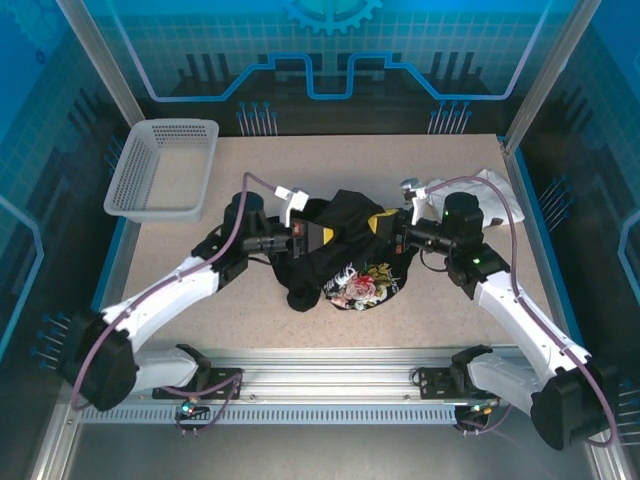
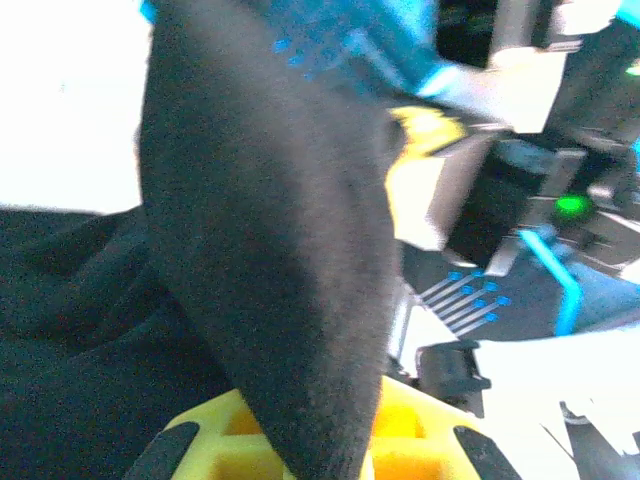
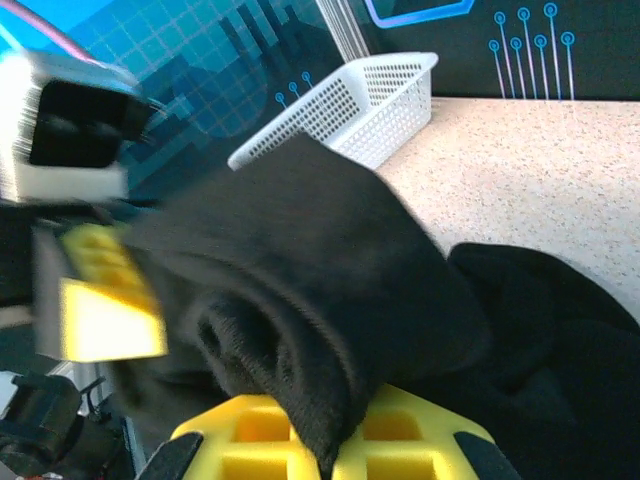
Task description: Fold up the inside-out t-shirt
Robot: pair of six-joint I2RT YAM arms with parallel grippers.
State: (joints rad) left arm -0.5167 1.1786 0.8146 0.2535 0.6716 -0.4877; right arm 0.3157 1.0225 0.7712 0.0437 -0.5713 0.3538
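From above, the shirt (image 1: 345, 255) is seen bunched mid-worktop (image 1: 300, 160), with the floral print showing at its near edge and its top raised between the arms. The left tool (image 1: 303, 232) is clamped on its left side and the right tool (image 1: 393, 232) on its right. A basket (image 1: 160, 168) sits far left, and a white cloth (image 1: 492, 188) far right.

At the left wrist, one black fold (image 2: 270, 250) is pinched between closed yellow fingers (image 2: 215, 435) and hangs taut. The fabric is judged soft, light and limp. It will sag wherever it is not held, so hems, shoulder seams or sleeve edges are better taken than the middle.

At the right wrist, a thick doubled roll (image 3: 300, 260) is seen at the closed fingers (image 3: 240, 430), with at most a thin edge gripped. That bulk is lost from overhead, while the print and outline are given there.
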